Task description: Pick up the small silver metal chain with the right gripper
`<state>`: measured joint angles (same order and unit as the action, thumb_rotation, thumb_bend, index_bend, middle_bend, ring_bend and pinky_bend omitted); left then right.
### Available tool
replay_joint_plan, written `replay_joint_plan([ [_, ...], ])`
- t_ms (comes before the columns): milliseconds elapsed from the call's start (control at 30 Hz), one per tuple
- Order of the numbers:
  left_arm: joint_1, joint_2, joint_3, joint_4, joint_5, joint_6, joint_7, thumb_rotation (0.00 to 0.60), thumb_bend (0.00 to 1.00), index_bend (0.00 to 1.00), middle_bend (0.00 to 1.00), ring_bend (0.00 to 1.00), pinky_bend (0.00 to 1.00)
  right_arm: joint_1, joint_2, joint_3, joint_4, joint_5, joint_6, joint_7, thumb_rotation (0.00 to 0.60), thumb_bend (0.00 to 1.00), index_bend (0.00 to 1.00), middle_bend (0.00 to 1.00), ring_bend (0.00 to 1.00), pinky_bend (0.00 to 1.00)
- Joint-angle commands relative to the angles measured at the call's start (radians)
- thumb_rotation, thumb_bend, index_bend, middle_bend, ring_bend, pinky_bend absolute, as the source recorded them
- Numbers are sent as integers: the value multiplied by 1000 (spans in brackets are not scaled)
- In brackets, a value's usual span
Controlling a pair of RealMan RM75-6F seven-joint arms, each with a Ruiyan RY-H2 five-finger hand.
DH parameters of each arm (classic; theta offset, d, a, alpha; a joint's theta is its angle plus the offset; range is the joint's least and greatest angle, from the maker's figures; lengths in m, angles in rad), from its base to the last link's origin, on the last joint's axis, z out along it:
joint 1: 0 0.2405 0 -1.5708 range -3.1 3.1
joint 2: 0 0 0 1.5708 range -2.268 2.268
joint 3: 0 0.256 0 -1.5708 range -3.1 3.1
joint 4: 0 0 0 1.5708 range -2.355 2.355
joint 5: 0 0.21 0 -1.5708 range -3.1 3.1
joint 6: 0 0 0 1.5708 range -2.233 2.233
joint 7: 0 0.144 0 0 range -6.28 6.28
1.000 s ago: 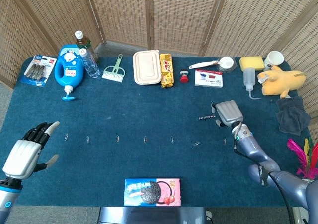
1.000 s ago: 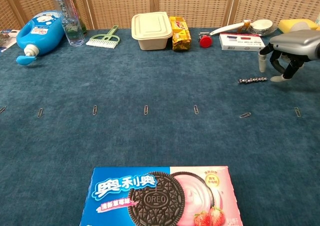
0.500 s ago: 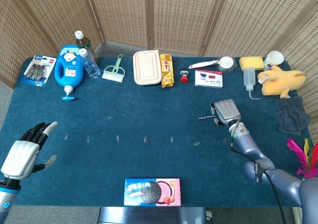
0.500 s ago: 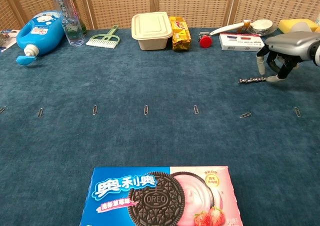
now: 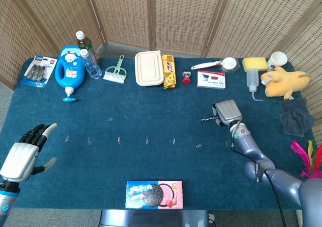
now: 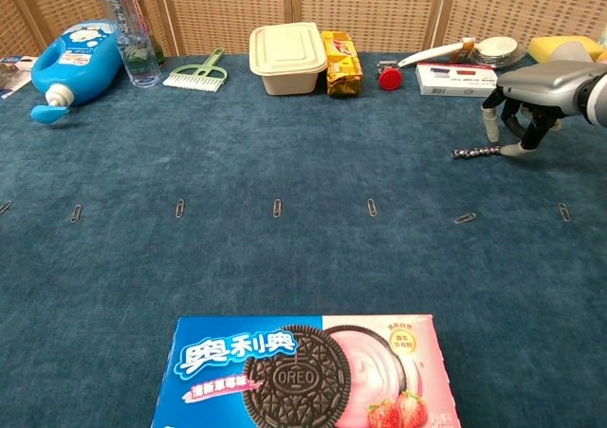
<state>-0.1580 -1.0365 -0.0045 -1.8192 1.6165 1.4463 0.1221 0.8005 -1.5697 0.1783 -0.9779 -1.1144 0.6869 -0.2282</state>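
Chest view | your right hand [image 6: 531, 101] is hovering, fingers apart, empty, at chain [image 6: 474, 151] end | you are needing to pinch it next

dark blue carpeted table [image 5: 151, 106] under even light; folding woven rattan screen with wooden frames [image 5: 176, 15] at 12 o'clock.

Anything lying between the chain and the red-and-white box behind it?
No. In the chest view the stretch from the chain to the box is bare blue cloth; the right hand stands off to the side, over the chain's end.
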Motion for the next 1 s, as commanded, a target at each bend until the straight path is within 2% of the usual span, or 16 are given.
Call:
replay_joint_plan([
  [33, 0, 0, 0, 2, 0, 0, -2, 600, 418, 0, 145, 97, 182, 3, -2, 0, 0, 7, -2, -8, 600, 331, 506, 769, 876, 689],
  [1000, 10, 3, 6, 23, -1, 11, -25, 600, 418, 0, 145, 91, 182, 33, -27, 6, -5, 107, -11, -118, 600, 331, 527, 777, 881, 692],
])
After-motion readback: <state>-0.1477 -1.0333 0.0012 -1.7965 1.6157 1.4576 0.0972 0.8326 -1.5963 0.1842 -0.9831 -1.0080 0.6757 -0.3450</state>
